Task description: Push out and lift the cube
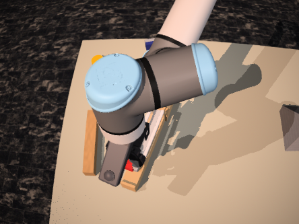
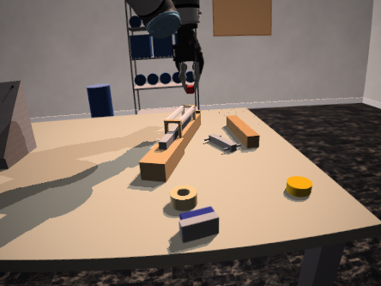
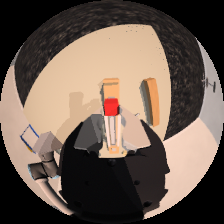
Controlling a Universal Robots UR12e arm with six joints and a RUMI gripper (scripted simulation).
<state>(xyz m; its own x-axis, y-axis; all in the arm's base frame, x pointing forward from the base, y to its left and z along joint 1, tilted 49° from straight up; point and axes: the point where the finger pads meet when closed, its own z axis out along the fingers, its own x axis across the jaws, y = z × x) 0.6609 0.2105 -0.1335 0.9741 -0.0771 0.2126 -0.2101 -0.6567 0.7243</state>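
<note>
My gripper (image 2: 189, 84) is shut on a small red cube (image 2: 190, 88) and holds it in the air above the far end of the channel (image 2: 175, 139), clear of the roof frame. The cube also shows red between the fingers in the wrist view (image 3: 111, 106) and partly under the arm in the top view (image 1: 128, 166). The channel is a long wooden block with a glassy roofed section at its far end. A grey pusher bar (image 2: 166, 140) lies in the near part of the channel. In the wrist view the channel (image 3: 111, 90) lies below the cube.
A wooden bar (image 2: 243, 130) and a grey rod tool (image 2: 221, 143) lie right of the channel. A tan ring (image 2: 184, 197), a blue-topped grey block (image 2: 198, 223) and an orange disc (image 2: 299, 185) lie near the front. A grey wedge (image 2: 14, 122) stands at the left.
</note>
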